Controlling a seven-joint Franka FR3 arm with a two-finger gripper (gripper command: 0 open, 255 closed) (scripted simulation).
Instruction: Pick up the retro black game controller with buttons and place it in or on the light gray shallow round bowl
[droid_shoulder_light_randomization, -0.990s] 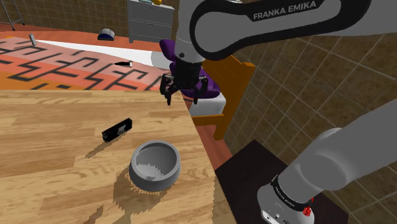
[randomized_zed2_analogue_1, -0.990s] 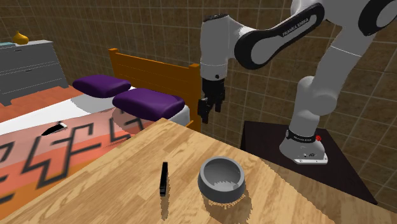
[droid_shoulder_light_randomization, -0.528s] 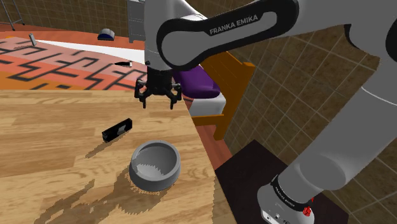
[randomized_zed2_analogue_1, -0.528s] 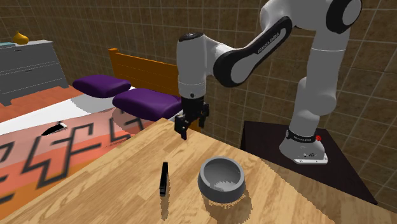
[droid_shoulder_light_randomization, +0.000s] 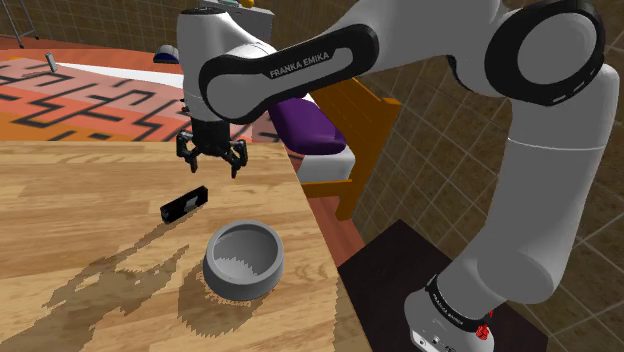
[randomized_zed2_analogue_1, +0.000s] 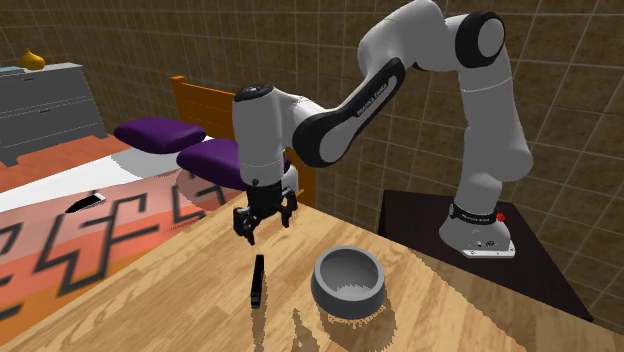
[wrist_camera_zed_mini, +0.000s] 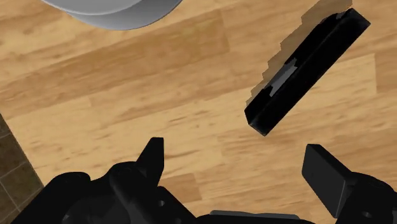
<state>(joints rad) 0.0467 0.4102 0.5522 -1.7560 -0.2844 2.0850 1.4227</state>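
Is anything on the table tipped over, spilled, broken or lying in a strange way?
One thing stands out. The black controller stands on its long narrow edge on the wooden table, apart from the grey bowl, which stands upright and empty. The open gripper hangs over the table near the controller and touches nothing.

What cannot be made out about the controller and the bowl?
Shoulder view: the controller is too small to show its buttons.
Wrist view: the picture's edge cuts off most of the bowl.
Second exterior view: the bowl's near wall hides part of its floor.
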